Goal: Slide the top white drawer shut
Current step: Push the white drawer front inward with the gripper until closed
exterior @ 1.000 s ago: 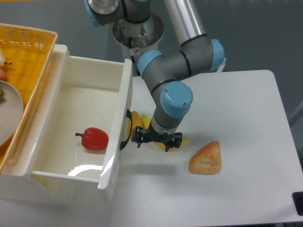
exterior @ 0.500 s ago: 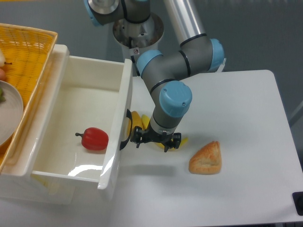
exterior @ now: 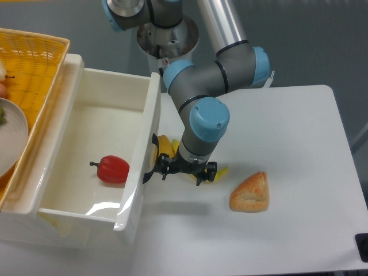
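The top white drawer (exterior: 86,138) stands pulled far out to the right, its glossy front panel (exterior: 140,167) facing right with a curved black handle (exterior: 153,160). A red bell pepper (exterior: 112,169) lies inside it. My gripper (exterior: 179,171) sits low over the table just right of the front panel, its left side touching or almost touching the handle. Its black fingers (exterior: 163,171) point down and stand wide apart. The lower drawer is hidden under the top one.
A yellow banana (exterior: 165,147) lies on the table under my wrist. A piece of bread (exterior: 250,193) lies to the right. A yellow wicker basket (exterior: 34,63) with a plate (exterior: 11,135) sits on top of the cabinet at the left.
My gripper has moved left against the drawer front. The drawer has slid a little to the left, and the pepper with it.
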Robot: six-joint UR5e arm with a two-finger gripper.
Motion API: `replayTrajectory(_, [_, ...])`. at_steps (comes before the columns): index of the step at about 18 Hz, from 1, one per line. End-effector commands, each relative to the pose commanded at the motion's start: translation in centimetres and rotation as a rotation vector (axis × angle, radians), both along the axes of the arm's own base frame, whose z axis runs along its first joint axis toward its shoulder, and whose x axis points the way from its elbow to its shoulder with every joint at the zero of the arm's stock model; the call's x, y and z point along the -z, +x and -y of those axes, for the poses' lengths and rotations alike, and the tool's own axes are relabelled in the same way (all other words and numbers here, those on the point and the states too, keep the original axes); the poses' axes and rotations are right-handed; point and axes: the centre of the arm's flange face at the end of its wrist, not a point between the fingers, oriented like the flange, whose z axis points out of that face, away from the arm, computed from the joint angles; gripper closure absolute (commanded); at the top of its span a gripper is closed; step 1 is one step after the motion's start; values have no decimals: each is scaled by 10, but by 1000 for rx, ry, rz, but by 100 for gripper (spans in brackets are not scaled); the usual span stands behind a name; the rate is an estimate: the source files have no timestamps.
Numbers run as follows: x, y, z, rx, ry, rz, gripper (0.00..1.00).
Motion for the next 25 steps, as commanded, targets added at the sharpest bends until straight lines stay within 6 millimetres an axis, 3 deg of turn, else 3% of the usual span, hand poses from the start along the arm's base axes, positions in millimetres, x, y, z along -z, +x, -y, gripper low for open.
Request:
replayTrajectory(16, [-9, 15, -13, 31, 16, -6, 0])
replayTrajectory(25, [-16, 35, -20, 60, 12, -1, 0])
